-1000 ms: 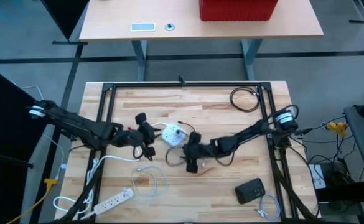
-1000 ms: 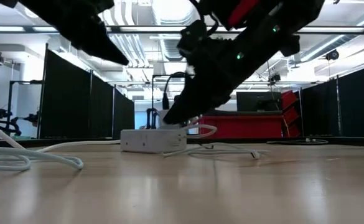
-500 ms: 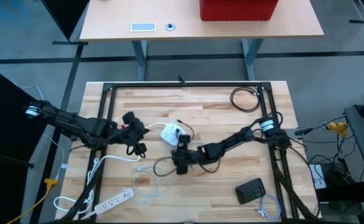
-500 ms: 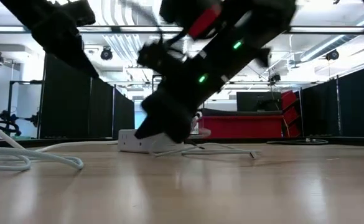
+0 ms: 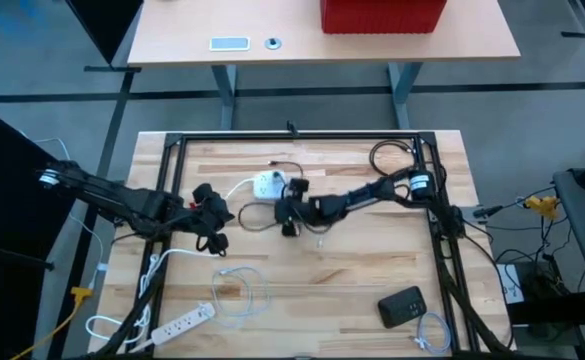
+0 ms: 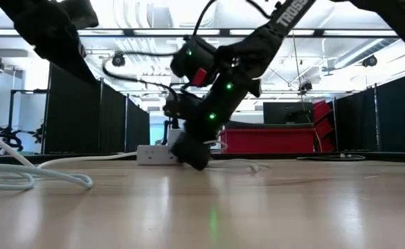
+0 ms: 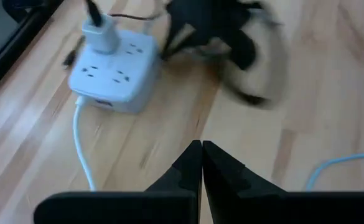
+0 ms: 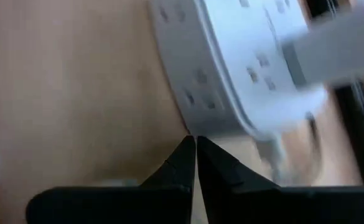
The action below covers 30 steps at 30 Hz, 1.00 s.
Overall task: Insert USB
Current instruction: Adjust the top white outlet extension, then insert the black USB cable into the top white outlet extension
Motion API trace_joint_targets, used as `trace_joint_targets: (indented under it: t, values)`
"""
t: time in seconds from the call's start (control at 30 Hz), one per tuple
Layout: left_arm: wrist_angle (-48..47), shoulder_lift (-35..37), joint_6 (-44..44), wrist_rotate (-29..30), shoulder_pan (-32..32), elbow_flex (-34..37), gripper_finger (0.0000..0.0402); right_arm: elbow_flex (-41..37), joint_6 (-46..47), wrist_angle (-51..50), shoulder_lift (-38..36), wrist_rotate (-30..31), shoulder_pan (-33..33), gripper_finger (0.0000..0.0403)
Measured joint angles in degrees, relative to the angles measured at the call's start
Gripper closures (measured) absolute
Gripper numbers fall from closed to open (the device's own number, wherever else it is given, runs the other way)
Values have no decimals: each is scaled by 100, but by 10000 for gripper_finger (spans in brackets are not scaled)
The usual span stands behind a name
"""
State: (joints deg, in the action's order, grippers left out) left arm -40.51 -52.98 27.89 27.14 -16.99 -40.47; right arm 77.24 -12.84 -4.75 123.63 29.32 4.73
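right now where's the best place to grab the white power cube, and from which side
Probably from above, across the white power cube body's two side walls. It lies flat on the table, outlets up, a white adapter plugged in on top at one end, and its white cord leaving the opposite end. So keep the fingers off both ends. The right gripper, shut, sits right beside it; the left gripper waits farther off, shut.

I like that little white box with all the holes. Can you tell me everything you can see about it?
The white power cube is a small, squarish block of smooth, plastic-looking material with rounded corners, lying flat on the wooden table. Its top and sides carry outlet slots. A white charger plug with a dark cable stands in it, and its own white cord trails off across the wood. The right gripper sits close beside it.
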Motion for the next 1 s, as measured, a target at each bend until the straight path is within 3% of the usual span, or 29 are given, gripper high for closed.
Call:
trace_joint_targets:
  t: [0.07, 0.27, 0.43, 0.6, 0.73, 0.83, 1.0]
  values:
    - [-50, 129, 134, -156, -66, -13, 401, -14, -133, -466, -140, 102, 102, 401]
    - [-198, 240, 380, -1537, -203, -13, 402, -46, -442, -1302, -899, 9, -51, 400]
    - [-204, -52, 698, -2361, -364, -13, 402, -188, -404, -1498, -1551, -1186, -257, 400]
    - [-597, -652, 1335, -2150, -433, 3, 402, -241, -321, -1328, -1995, -2324, -461, 400]
    - [-1557, -1243, 2134, -2122, -455, 6, 402, -252, -354, -1299, -2116, -2358, -618, 400]
    - [-2319, -1630, 2593, -2378, -529, 14, 402, -252, -345, -1347, -2145, -2369, -753, 400]
    - [-2745, -1974, 2847, -3030, -741, 97, 402, -252, -272, -1657, -2217, -2357, -956, 400]
